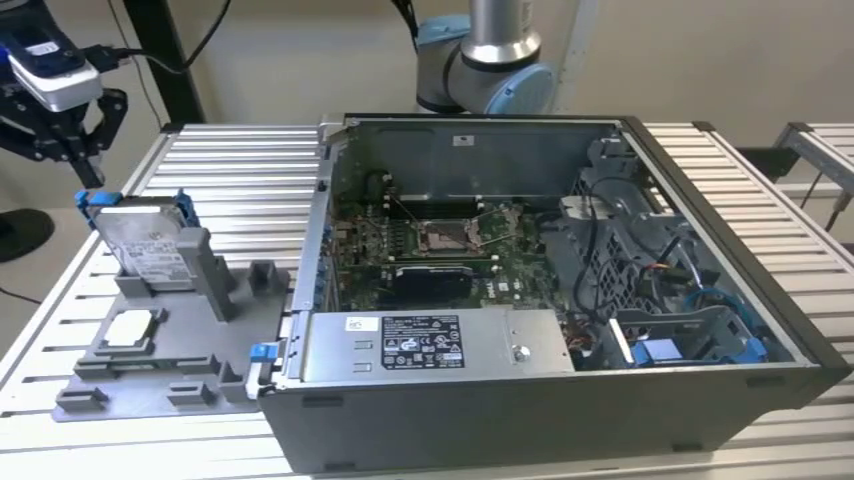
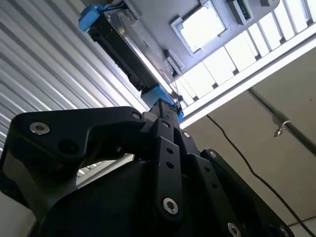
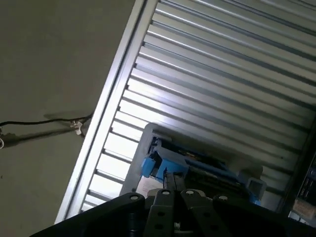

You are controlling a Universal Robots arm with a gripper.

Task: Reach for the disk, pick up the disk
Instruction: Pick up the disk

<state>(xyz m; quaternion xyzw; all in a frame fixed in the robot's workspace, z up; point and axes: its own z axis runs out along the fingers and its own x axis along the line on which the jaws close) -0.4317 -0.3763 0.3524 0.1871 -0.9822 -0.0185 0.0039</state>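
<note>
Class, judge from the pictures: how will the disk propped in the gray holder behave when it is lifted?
The disk looks rigid metal, so probably stiff and heavy for its size. Its smooth silver faces may be slippery; the blue bracket probably offers firmer purchase.

We list open air over the disk's [image 1: 140, 238] upper edge, up to the gripper [image 1: 80, 165], and bare table [image 1: 240, 165] behind it and on the exterior view's left. Obstacles: the grey holder [image 1: 200, 300], one post touching the disk on the exterior view's right. We also note the case [image 1: 534, 420] wall further that way.
</note>
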